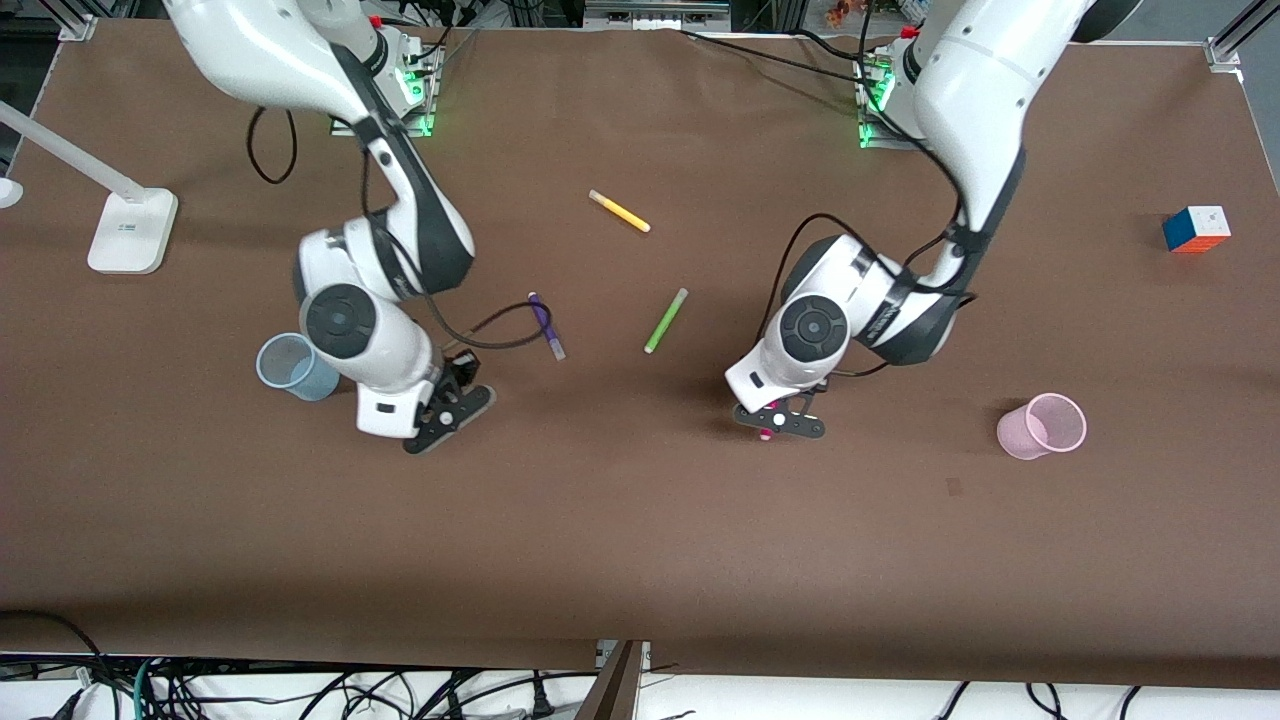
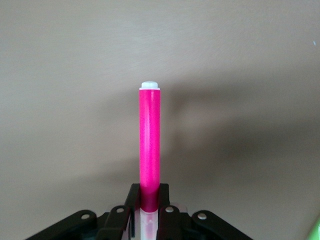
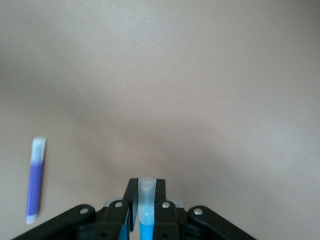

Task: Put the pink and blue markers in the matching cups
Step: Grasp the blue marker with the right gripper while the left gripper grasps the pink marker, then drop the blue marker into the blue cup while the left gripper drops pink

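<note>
My left gripper [image 1: 778,424] is low over the table's middle, shut on the pink marker [image 1: 765,433]. In the left wrist view the fingers [image 2: 132,197] clamp the marker [image 2: 149,140] where its magenta body meets the paler cap, and the body sticks out ahead. My right gripper [image 1: 450,408] hangs beside the pale blue cup [image 1: 295,367], shut on the blue marker [image 3: 145,226]. Its greyish cap [image 3: 146,194] sits between the fingers; the marker is hidden in the front view. The pale pink cup [image 1: 1042,425] stands toward the left arm's end of the table.
A purple pen [image 1: 546,325], also in the right wrist view [image 3: 35,180], a lime green pen [image 1: 666,320] and a yellow pen [image 1: 620,211] lie between the arms. A colour cube [image 1: 1196,229] sits near the left arm's end, a white lamp base [image 1: 130,230] near the right arm's end.
</note>
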{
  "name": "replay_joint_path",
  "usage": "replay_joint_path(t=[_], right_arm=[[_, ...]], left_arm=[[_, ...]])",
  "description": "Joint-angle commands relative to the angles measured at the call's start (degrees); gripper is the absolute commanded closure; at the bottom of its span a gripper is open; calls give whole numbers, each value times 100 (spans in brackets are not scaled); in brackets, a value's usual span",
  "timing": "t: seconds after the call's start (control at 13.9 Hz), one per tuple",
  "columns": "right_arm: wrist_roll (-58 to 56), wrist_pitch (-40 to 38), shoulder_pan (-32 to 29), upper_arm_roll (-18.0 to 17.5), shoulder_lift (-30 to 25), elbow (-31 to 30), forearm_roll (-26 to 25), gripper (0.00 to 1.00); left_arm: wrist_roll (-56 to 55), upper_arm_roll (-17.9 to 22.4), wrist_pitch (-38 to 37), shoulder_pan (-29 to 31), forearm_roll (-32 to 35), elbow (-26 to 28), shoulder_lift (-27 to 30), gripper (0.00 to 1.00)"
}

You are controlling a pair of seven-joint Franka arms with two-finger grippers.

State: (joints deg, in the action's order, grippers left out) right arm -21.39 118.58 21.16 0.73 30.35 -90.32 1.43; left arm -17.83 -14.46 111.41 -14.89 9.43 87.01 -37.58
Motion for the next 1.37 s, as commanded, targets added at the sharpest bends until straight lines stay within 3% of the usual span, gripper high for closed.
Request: replay_joint_path(t=[0.0, 0.22, 0.29, 0.43, 0.65, 0.94, 1.3], right_arm=[[-1231, -527, -268, -12, -450, -4, 399, 100], [-3505, -1081, -988, -3, -635, 5, 1435, 100], [-4243, -1265, -1278, -3, -636, 5, 1769, 100], [-5633, -1599, -1814, -20, -592, -4, 2385, 100], [-7190, -2074, -2360, -29, -408, -4, 2922, 100], [-8721, -2373, -2704, -29, -135, -4, 3292, 100], [-9365, -2831, -3012, -29, -29, -4, 3319, 100]], left_arm=[[1286, -66, -1686, 469, -301, -490, 627, 100], [2762, 13, -3130, 1110, -118, -965, 796, 100], [3185, 39, -3386, 1268, 318, -1106, 804, 100], [3888, 48, -3538, 1418, 1101, -1169, 778, 100], [4926, 57, -3521, 1761, 2217, -1169, 568, 100], [5675, 171, -3328, 1779, 3643, -1589, -187, 100], [5571, 259, -2870, 1771, 4330, -1529, -689, 100]])
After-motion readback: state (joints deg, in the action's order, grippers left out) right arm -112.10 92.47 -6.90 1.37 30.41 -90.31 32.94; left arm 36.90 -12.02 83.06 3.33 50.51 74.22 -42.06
